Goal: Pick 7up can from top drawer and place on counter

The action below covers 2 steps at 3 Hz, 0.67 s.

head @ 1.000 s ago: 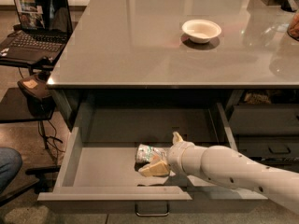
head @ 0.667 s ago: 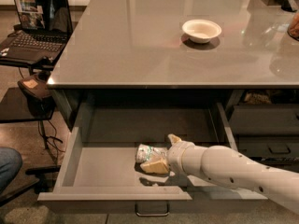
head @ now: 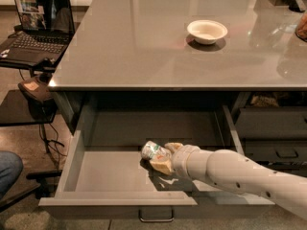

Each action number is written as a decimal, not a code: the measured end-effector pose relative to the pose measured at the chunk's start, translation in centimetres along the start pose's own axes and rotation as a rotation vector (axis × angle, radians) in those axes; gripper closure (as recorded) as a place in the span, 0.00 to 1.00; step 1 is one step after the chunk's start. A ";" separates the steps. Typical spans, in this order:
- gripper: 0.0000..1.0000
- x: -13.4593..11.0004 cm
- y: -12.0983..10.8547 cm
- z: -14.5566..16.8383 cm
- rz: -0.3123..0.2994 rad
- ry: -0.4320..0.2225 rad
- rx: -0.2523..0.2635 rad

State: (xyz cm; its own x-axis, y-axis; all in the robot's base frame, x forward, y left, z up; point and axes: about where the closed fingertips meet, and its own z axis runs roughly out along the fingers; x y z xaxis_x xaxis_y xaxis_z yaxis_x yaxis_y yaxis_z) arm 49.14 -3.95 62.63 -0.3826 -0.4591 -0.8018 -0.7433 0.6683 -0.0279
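Note:
The top drawer (head: 96, 176) is pulled wide open below the counter (head: 144, 42), with its small loop handle (head: 156, 217) at the front. The 7up can (head: 152, 151) lies tilted inside the drawer, right of the middle. My gripper (head: 162, 159) reaches in from the right on a white arm and is closing on the can, with one pale finger above it and one below. The can still rests on the drawer floor, with a shadow under it.
A white bowl (head: 206, 31) stands on the counter at the back right. A laptop (head: 36, 20) sits on a small dark table at the left. Darker drawers with black handles (head: 287, 153) are at the right. A person's knee (head: 7, 169) shows at the lower left.
The gripper has stayed in place inside the drawer while its fingers closed; the can has turned.

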 end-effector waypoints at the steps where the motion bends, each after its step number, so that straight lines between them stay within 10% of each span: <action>1: 0.88 -0.2 -0.3 -0.2 0.003 -0.004 0.003; 2: 1.00 -1.5 -3.3 -2.4 0.003 -0.017 0.022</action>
State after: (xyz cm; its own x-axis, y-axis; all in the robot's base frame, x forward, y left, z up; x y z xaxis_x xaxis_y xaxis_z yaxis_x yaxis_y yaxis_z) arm 50.85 -6.88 65.35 -0.3753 -0.4467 -0.8122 -0.7296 0.6828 -0.0384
